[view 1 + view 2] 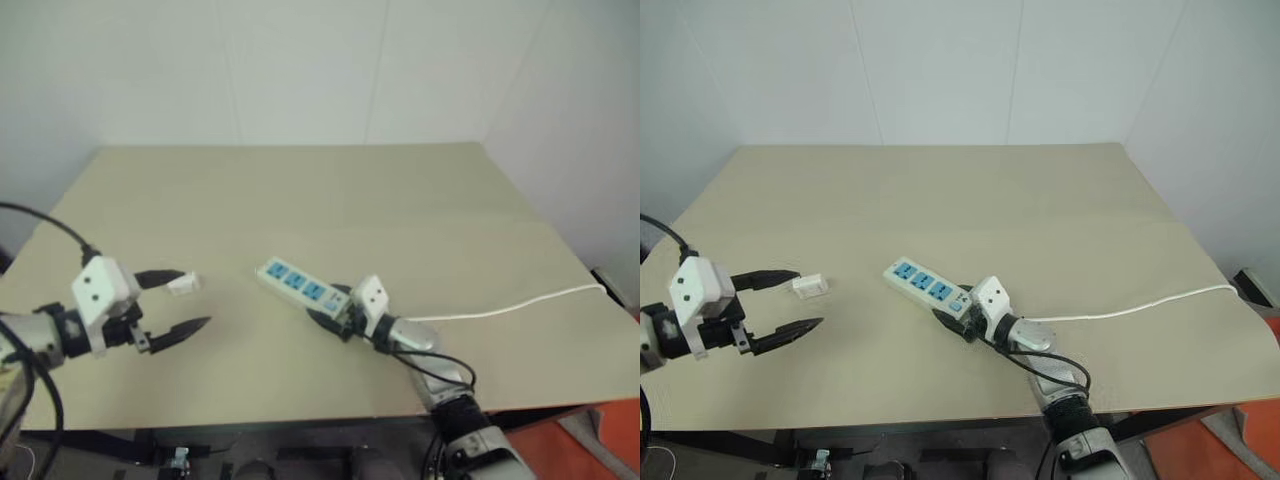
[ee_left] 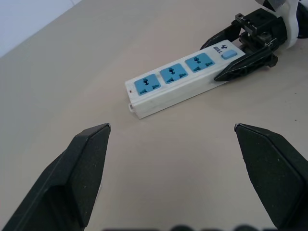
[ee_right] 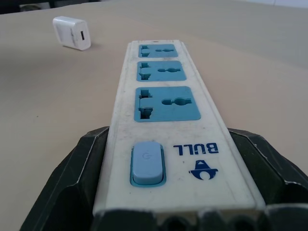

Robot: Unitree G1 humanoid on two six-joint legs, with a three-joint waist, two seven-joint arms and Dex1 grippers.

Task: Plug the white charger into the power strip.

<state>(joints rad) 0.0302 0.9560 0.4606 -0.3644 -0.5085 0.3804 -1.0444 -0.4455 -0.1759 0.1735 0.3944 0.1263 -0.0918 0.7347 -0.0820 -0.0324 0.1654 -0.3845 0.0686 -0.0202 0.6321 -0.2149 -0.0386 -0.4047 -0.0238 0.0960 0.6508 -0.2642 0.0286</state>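
Gripping power strip (image 3: 163,125), right gripper (image 1: 958,318); white charger (image 1: 809,285) beside spread left gripper (image 1: 790,303).

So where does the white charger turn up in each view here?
Left eye: white charger on the table, by the left gripper.
Right eye: charger, left of the power strip.
Left wrist: not in it.
Right wrist: charger, beyond the strip's far end.
Shared landmark: the strip's blue sockets.
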